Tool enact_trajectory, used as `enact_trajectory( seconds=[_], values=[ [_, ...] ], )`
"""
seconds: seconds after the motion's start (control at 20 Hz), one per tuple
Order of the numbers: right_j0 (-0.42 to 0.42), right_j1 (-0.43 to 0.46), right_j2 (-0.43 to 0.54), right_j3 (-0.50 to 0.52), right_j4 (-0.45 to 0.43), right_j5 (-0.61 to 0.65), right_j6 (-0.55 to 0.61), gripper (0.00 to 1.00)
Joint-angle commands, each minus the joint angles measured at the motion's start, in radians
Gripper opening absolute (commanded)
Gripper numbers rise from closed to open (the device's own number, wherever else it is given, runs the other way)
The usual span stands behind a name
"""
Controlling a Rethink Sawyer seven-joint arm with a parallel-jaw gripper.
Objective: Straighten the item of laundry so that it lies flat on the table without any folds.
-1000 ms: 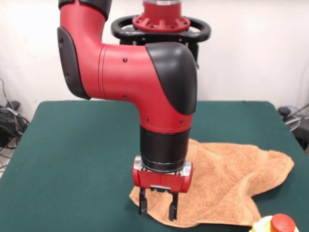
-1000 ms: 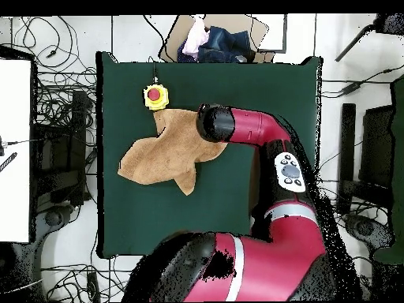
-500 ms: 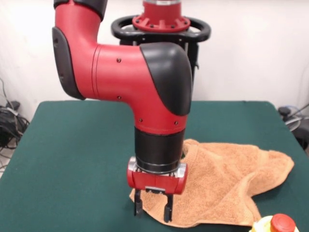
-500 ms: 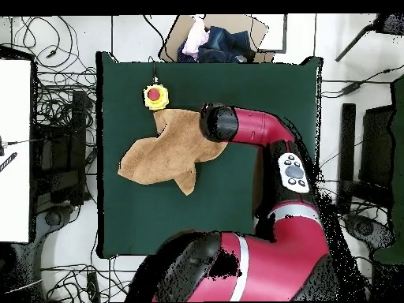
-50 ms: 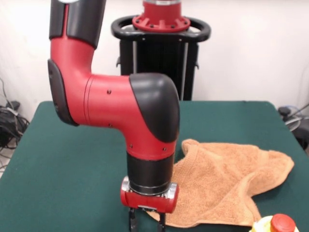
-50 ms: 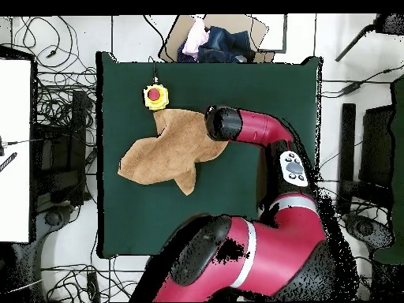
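Note:
The item of laundry [image 5: 227, 181] is an orange-tan towel lying rumpled on the green table [image 5: 72, 159], with folds and uneven corners. In the overhead view the towel [image 6: 166, 150] spreads left of the arm's wrist. My gripper [image 5: 146, 223] hangs at the towel's near left corner, at the bottom edge of the front view. Its two fingers [image 5: 131, 223] stand apart, open, with the towel's corner edge beside them. From overhead the gripper is hidden under the red and black wrist [image 6: 222, 124].
A yellow box with a red button [image 5: 276, 224] stands by the towel's near right edge, also seen from above as the yellow and red button [image 6: 155, 95]. Cables, clothes in a box and chairs lie off the table's edges.
The arm has swung the gripper lower in the front view and slightly left, off the towel's body toward its corner. The towel has kept its shape and place.

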Motion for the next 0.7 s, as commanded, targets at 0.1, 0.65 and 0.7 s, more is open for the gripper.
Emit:
enact_trajectory(
  seconds=[0.1,0.65,0.7],
  values=[
    [0.009,0.122,0.09,-0.114,-0.051,0.037,-0.077,1.0],
    [0.04,0.102,0.075,-0.12,-0.047,0.08,-0.027,1.0],
    [0.042,0.099,0.074,-0.113,-0.046,0.076,-0.02,1.0]
  ],
)
